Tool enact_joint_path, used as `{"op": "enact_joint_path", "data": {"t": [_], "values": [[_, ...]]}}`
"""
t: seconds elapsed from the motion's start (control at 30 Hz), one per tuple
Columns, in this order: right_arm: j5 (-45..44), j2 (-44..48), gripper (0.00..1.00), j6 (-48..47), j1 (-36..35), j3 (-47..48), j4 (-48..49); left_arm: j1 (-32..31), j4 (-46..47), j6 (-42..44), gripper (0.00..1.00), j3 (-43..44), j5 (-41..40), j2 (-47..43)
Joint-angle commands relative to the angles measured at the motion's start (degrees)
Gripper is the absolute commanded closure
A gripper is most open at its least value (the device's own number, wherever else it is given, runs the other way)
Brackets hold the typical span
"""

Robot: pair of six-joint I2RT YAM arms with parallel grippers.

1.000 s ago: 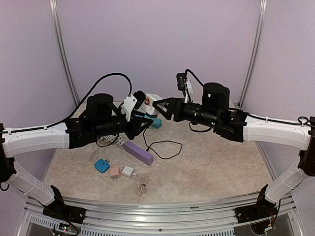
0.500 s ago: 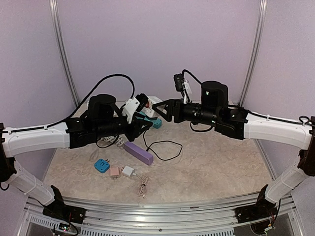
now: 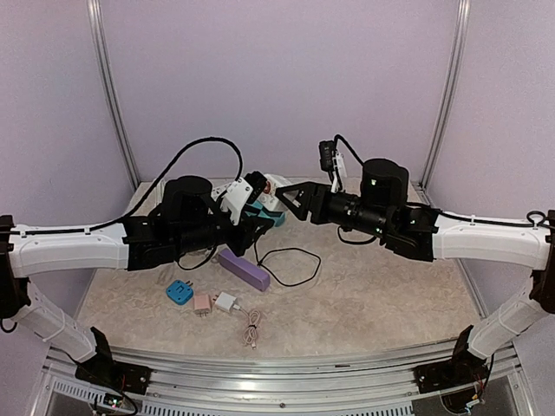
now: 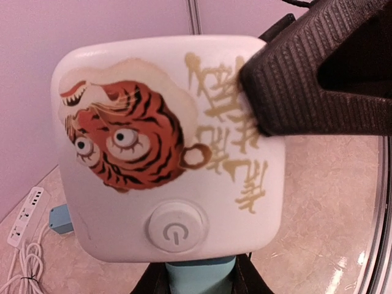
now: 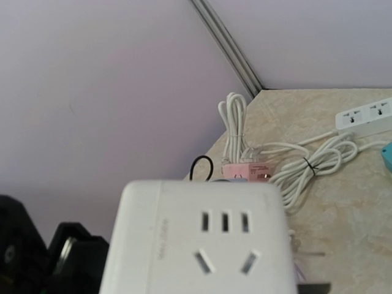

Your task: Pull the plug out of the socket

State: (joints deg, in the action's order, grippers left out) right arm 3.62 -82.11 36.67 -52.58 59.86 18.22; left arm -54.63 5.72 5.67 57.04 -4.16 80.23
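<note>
The white socket cube (image 4: pixel 165 153) with the tiger print is held up over the back of the worktop (image 3: pixel 390 286), between the 2 arms. The right tool (image 3: pixel 288 198) grips it — 1 ribbed finger (image 4: pixel 306 79) presses on its upper corner. The teal plug (image 4: pixel 199 277) sits tight against the cube's underside, pinched in the left tool (image 3: pixel 259 208). A purple block (image 3: pixel 244 269) lies on the worktop nearer the arms' bases.

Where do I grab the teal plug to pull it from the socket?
Pinch the plug body across its two side faces, coming from its free end opposite the socket; it stands straight out of the socket, so the pull stays axial.
</note>
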Motion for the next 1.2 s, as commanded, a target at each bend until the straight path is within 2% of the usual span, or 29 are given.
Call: {"op": "enact_joint_path", "data": {"t": [0.0, 0.3, 0.43, 0.67, 0.93, 1.17], "values": [[-4.16, 1.71, 1.00, 1.58, 0.52, -1.16, 3.51, -0.91, 7.01, -1.62, 1.00, -1.68, -0.18, -1.33], [-0.09, 0.86, 1.00, 2.20, 1.42, -0.82, 5.02, -0.75, 5.69, -0.76, 1.00, -2.25, 1.74, -2.42], [0.80, 0.28, 1.00, 0.34, 1.39, 0.45, 3.90, 1.02, 2.67, -1.97, 1.00, -1.02, 7.79, -2.44], [-5.55, -0.91, 1.00, -5.37, -0.42, 4.54, -5.55, 3.92, -3.19, -3.55, 1.00, 1.73, 14.68, -2.01], [-12.00, -2.17, 1.00, -9.50, -2.68, 8.96, -13.05, 5.72, -5.54, -3.94, 1.00, 3.49, 16.55, -1.92], [-9.45, 0.58, 1.00, -5.82, -1.70, 5.01, -6.59, 5.77, -2.63, -4.04, 1.00, 0.90, 15.10, -2.48]]}}
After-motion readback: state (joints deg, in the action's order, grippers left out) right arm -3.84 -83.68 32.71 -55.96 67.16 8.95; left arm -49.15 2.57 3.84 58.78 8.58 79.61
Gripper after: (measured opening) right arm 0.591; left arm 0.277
